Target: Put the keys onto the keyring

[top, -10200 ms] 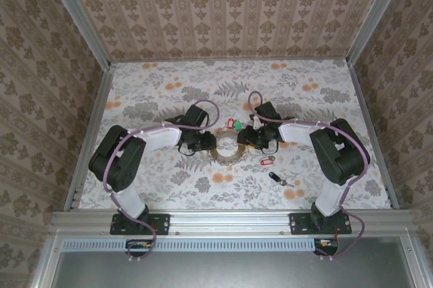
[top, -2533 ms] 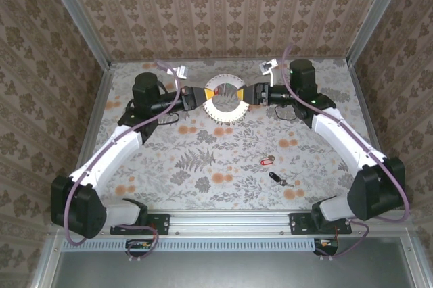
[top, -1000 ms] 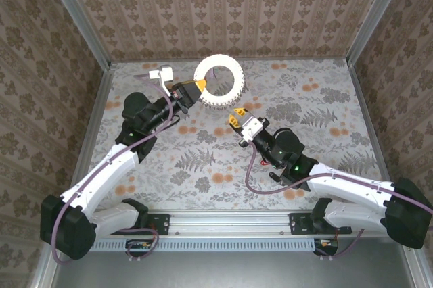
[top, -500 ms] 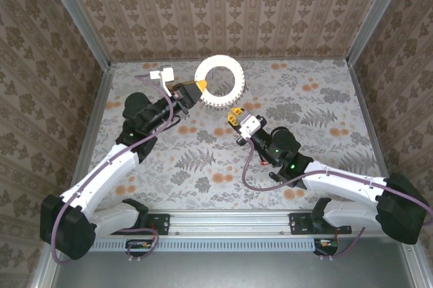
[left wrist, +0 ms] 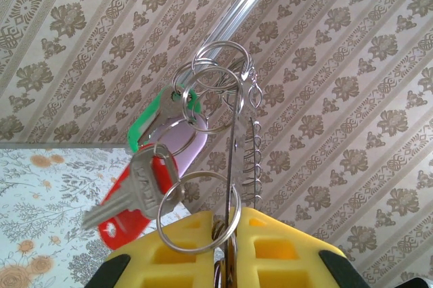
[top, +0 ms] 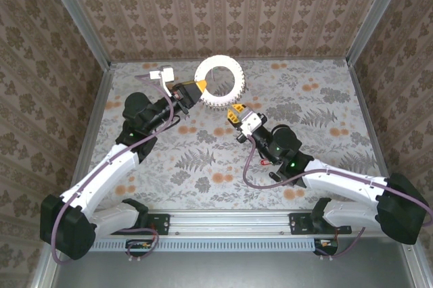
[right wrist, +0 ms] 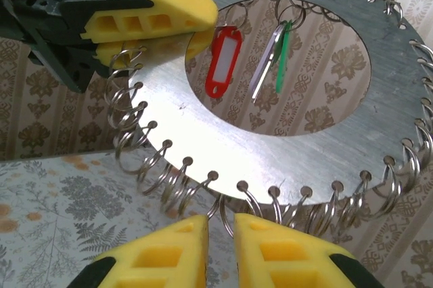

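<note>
The keyring [top: 220,99] is up in the air over the 12 o'clock end of the bench [top: 318,159]. From above it looks like a pale ring with a scalloped rim. The right wrist view shows what it really is: a flat, dull silver disc [right wrist: 270,166] with a wide round hole in the middle. Small holes are drilled all round the edge, and a thin wire loop [right wrist: 128,129] hangs from each. The loops fan outward, which gives the rim its beaded look.

The left tool [top: 197,86] is clamped on the keyring, at 9 o'clock on it as seen from above. In the right wrist view its yellow fingers [right wrist: 183,1] pinch the disc at about 10 o'clock. From the left wrist the disc is seen edge-on, as a thin upright line rising from between the closed fingers of the left tool [left wrist: 230,224].

The keys [left wrist: 139,190] hang in a bunch from linked wire rings beside that edge. There is a plain silver key, a red tag [left wrist: 125,217], a green tag [left wrist: 150,122] and a pale lilac tag [left wrist: 183,146]. Through the hole, the right wrist view shows the red tag [right wrist: 223,58] at about 9 o'clock, with a silver key and a green piece [right wrist: 283,58] at 12.

The right tool [top: 235,112] sits just beside the keyring's 5 o'clock edge. In its own view the right tool [right wrist: 221,224] is right under the disc's 6 o'clock rim. Its fingers are a little apart and one loop dips into the gap. I cannot tell whether they pinch that loop.
</note>
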Controlling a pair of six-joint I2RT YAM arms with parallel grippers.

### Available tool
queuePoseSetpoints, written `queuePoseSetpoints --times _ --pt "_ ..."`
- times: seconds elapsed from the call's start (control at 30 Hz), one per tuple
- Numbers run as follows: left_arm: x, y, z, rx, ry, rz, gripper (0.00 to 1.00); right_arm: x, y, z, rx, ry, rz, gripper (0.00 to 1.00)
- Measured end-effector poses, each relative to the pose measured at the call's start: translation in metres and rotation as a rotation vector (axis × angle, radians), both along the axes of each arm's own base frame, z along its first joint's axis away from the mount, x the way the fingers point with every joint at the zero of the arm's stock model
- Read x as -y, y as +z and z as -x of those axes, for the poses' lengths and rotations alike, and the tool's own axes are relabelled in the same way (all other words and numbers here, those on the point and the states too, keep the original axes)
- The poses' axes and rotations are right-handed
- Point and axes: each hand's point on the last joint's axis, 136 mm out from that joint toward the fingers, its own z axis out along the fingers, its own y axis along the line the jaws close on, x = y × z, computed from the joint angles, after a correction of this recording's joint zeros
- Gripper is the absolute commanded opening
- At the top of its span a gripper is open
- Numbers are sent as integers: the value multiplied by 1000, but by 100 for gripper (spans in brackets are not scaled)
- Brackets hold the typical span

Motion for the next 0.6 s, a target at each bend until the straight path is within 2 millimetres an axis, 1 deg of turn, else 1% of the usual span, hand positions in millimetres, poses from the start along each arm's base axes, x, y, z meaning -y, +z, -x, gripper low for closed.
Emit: queuePoseSetpoints --times 0.17,0.3,0.5,0.6 --pt "0 -1 0 -4 0 -3 0 6 -7 4 -22 3 6 20" --pt "0 -2 0 -8 0 -5 0 8 -11 2 -35 1 10 20" --pt "0 -2 0 -9 0 -6 0 3 -13 4 -44 34 7 17" --pt "1 -2 0 -9 -3 -6 0 -3 -15 3 -49 50 14 18"
